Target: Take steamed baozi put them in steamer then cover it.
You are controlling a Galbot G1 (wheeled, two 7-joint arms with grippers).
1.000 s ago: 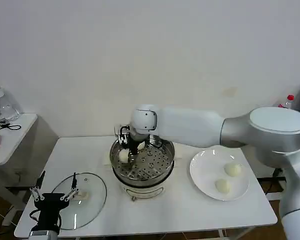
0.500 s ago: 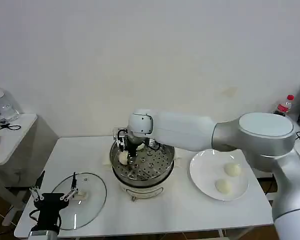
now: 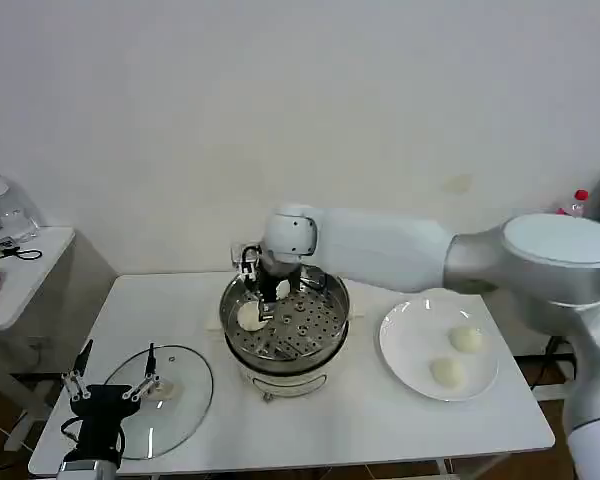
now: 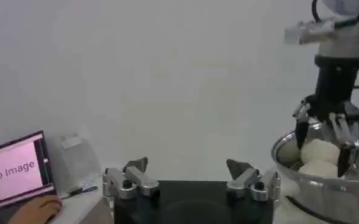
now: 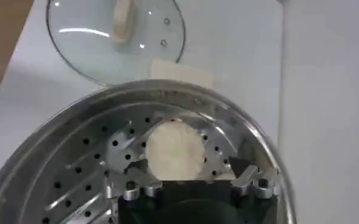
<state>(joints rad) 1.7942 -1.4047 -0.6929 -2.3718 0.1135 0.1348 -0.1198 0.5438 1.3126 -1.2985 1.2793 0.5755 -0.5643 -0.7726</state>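
Left gripper (image 3: 108, 383): fingers spread wide, over the glass cover (image 3: 158, 400) lying on the bench (image 3: 360, 425).
Steamer (image 3: 285, 322): mid-bench, two baozi (image 3: 250, 314) inside.
Right gripper (image 3: 263, 292): above them, fingers apart.
Plate (image 3: 405, 352): two more.

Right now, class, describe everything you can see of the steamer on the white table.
The steamer is a round, shiny metal pot on a cream-white base, standing upright near the table's middle, uncovered. Its perforated tray holds two baozi on the robot's left side. The right tool hangs open over them, fingers astride one bun. The glass cover lies flat on the table to its left, the white plate to its right.
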